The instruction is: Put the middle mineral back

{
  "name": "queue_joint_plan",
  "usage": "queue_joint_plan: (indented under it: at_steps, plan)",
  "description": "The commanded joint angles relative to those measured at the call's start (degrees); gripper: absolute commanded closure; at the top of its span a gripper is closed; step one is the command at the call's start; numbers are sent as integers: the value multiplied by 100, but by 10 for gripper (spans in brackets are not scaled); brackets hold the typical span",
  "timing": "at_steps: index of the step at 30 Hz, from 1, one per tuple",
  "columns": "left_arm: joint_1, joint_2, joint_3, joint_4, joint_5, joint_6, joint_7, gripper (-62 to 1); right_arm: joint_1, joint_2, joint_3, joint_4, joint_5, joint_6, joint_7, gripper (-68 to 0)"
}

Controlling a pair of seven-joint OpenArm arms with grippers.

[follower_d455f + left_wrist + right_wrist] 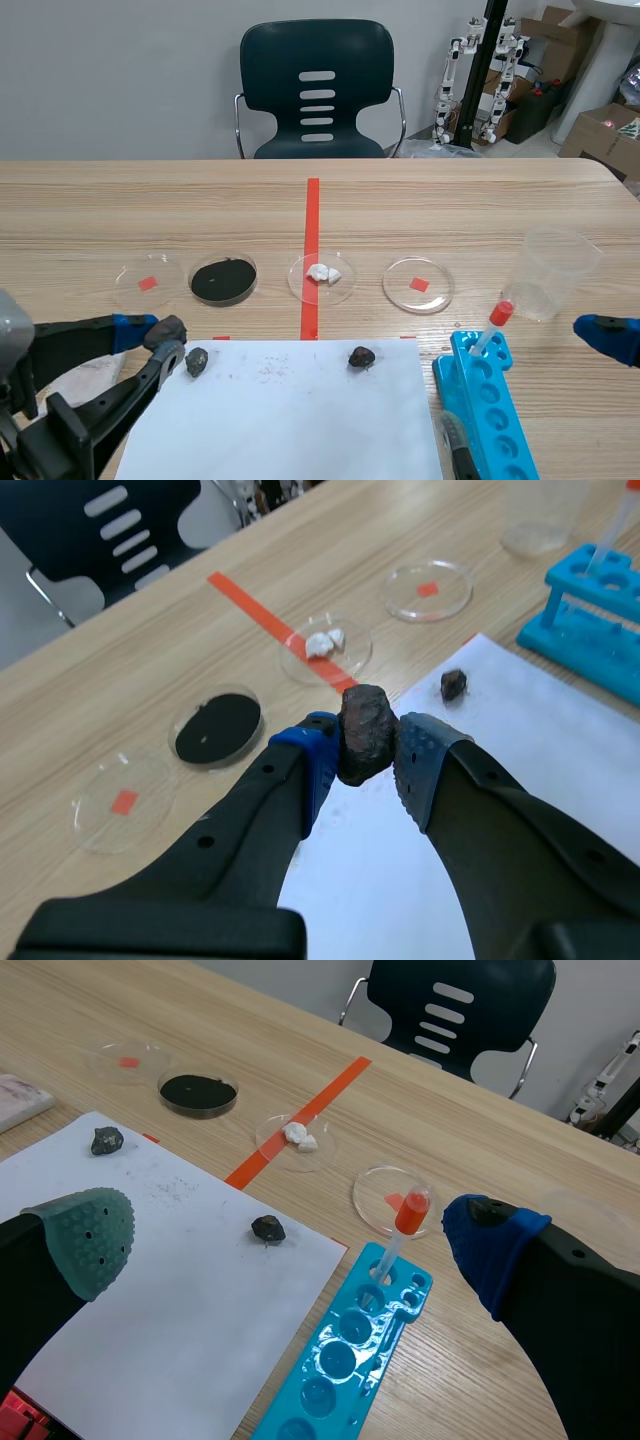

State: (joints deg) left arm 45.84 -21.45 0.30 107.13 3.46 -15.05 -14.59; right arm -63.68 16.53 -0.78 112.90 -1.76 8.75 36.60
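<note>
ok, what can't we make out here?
Scene view: right claw cut by the right edge, one tip shows.
Left wrist view: rock and left claw hide whether the rock touches the paper.
Scene view: rack near end cut by the bottom edge.

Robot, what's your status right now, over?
Left tool shut on dark brown lumpy rock, at white paper sheet corner. Right tool open, empty, beside blue plastic rack. Nothing seen in its way.

Bright, even indoor light; soft faint shadows on wooden table (100,210); white paper (290,420) brightly lit.
</note>
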Motion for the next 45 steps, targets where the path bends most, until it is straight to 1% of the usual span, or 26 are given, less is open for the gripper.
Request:
queue_joint_plan:
  at_steps: [1, 4, 6, 9, 11, 13, 15, 16, 19, 24, 26, 29, 35, 39, 41, 45]
  plan:
    - [-96, -31, 9, 103, -125, 22, 20, -117, 2, 0, 33, 109, 44, -20, 90, -655]
    - [-343, -15, 55, 83, -358, 24, 656, -117, 2, 0, 33, 109, 44, -20, 90, -655]
    - [-562, -15, 70, 57, -647, 26, 1311, -117, 2, 0, 33, 109, 44, -20, 90, -655]
    - [-942, 35, 72, 44, -1325, 31, 2573, -117, 2, 0, 33, 109, 44, -20, 87, -655]
    - [-1163, 98, 70, 39, -1729, 63, 3246, -117, 2, 0, 33, 109, 44, -20, 90, -655]
    - [-1320, 177, 70, 39, -2085, 103, 3696, -117, 2, 0, 33, 109, 44, -20, 90, -655]
    - [-1438, 267, 76, 37, -2354, 146, 3971, -117, 2, -2, 33, 109, 44, -20, 90, -655]
    - [-1502, 334, 83, 33, -2430, 160, 4083, -117, 2, -2, 33, 109, 46, -20, 90, -655]
    - [-1700, 466, 232, -59, -2326, 160, 4197, -117, 2, -2, 33, 109, 44, -20, 90, -655]
    - [-2162, 479, 734, -391, -2033, 157, 4181, -117, 2, 0, 33, 109, 44, -20, 90, -655]
    - [-2365, 481, 966, -579, -1969, 160, 4116, -117, 2, 0, 33, 109, 44, -20, 90, -655]
    - [-2704, 533, 1272, -957, -1792, 160, 4098, -117, 2, -2, 33, 109, 46, -20, 90, -655]
    - [-3322, 678, 1716, -1714, -1687, 162, 4124, -117, 2, 0, 33, 109, 44, -20, 90, -655]
    - [-3659, 892, 1834, -2184, -1659, 236, 4144, -117, 2, 0, 33, 109, 44, -20, 90, -655]
    - [-3803, 1003, 1845, -2385, -1587, 247, 4144, -117, 2, 0, 33, 109, 46, -20, 90, -655]
    - [-4054, 1193, 1851, -2787, -1558, 293, 4140, -117, 2, 0, 33, 109, 46, -20, 90, -655]
